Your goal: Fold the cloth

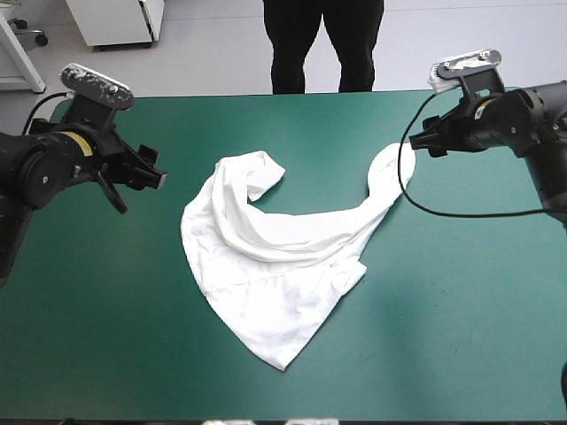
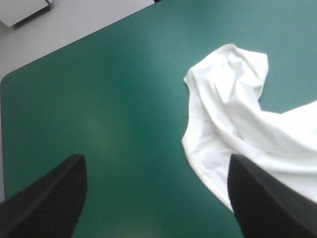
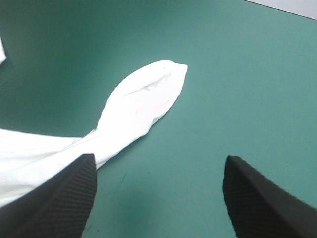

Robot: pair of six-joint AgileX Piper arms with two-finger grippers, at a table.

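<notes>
Beside the T-shirt, both jaws wide.

bare teal-green cover lies all round the t-shirt, widest along the near edge and both sides.

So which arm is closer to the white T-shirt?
Right. The right gripper, fingers open, hangs by the stretched-out end of the T-shirt; the left gripper, also open, is farther off its other side, bare teal-green cover between.

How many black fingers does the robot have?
4. Two stand apart on the left gripper, beside the T-shirt; two stand apart on the right gripper, near its long twisted end.
</notes>
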